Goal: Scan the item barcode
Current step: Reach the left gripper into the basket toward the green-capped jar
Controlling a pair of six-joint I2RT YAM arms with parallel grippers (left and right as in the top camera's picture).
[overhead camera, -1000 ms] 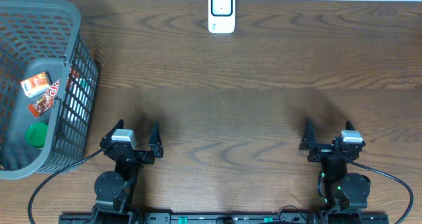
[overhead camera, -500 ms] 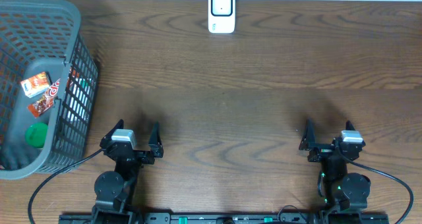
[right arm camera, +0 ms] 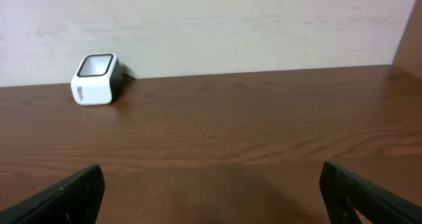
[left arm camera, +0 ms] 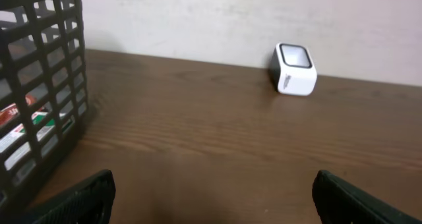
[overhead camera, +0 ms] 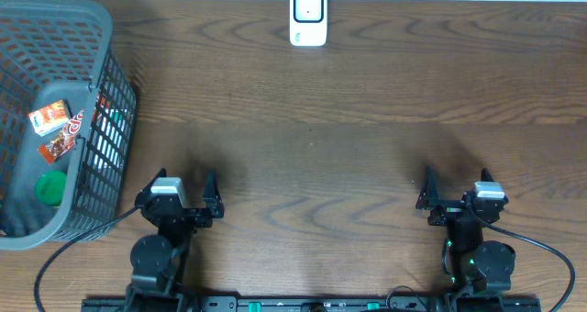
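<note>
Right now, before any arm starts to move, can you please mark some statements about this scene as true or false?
1. The white scanner stands at the far edge of the table, near its middle. True.
2. The left gripper holds a red packet. False: it is open and empty, and the red packets lie inside the basket.
3. The basket is on the robot's left side. True.
4. The right gripper is shut. False: it is open and holds nothing.
5. One item lies on the table just in front of the scanner. False: all the items in view are inside the basket.
</note>
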